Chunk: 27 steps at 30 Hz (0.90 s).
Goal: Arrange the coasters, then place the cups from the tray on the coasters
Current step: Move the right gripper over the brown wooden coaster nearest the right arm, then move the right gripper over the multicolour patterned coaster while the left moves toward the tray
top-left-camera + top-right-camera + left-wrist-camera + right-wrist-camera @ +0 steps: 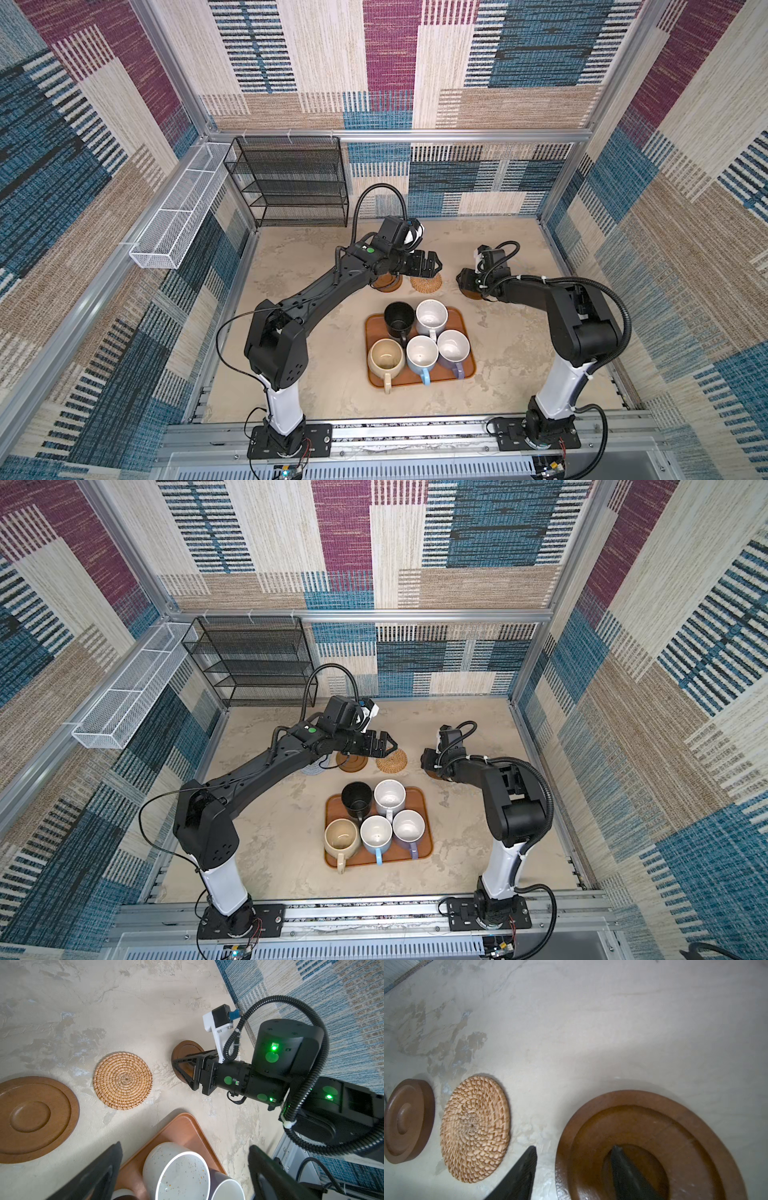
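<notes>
- Nearest stands the front rail [415, 434] with both arm bases bolted to it, at the near edge of the bench [324, 374].
- The tray [459, 318] lies flat on the bench between the arms, with all five cups upright on it and packed close.
- The beige cup [386, 357], light blue cup [422, 353] and lavender cup [453, 348] form the near row. The black cup [399, 318] and white cup [432, 318] stand behind them.
- The beige cup's handle juts over the tray's near rim. The black cup's handle points into the gap between the beige and light blue cups.
- Beyond the tray, coasters lie in a row on the bare bench, and four can be made out.
- The rattan coaster [426, 283] has a wooden coaster [353, 762] just beside it. The other wooden coaster [664, 1126] lies apart, toward the right arm.
- The left pincer [436, 264] hangs above the row by the rattan coaster, its jaws spread wide and holding nothing.
- The left forearm crosses the wooden coaster and covers most of the blue-grey coaster [311, 767], which shows as an edge in a top view.
- The right pincer [574, 1148] points down at the other wooden coaster with its jaws half spread.
- One of its fingers [519, 1174] is over the bench just outside the rim and the other is over the central hollow. The tips are blurred, so I cannot tell whether they touch.
- Farthest, a black mesh rack [291, 183] stands against the back wall. A white mesh basket [178, 216] hangs on the side wall.
</notes>
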Tool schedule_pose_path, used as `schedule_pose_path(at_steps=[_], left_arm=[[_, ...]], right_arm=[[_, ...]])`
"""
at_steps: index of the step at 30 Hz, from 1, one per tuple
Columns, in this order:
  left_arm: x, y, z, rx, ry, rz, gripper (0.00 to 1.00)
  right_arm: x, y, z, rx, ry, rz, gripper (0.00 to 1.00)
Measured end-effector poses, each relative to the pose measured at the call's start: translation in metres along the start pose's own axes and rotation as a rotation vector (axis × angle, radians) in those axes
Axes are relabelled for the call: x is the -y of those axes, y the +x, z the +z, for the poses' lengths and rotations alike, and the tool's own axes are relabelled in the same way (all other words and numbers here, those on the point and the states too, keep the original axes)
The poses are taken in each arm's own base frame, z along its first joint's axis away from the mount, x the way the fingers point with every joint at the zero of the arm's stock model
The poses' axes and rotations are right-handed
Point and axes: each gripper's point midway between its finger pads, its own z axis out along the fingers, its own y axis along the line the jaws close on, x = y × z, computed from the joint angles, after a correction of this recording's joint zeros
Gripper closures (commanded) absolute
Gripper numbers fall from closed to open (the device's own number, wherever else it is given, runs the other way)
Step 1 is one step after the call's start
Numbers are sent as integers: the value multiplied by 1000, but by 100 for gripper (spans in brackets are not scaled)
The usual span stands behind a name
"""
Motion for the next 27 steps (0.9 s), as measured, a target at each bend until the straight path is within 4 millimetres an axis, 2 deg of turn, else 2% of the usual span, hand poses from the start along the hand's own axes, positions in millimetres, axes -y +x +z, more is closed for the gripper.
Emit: schedule_pose_path(at_steps=[13,21,24,27], left_arm=[[-10,1,0,10,-45,-2,3],[-10,0,-2,14,-45,-1,2],[-9,0,-4,17,-45,-1,2],[-9,1,-6,19,-44,0,1]], right_arm=[[-29,-10,19,-5,-51,-34,40],[-30,-12,18,-23,-37,-28,36],[-31,-13,17,-28,-36,-28,31],[-37,-13,9,-36,-58,-30,19]])
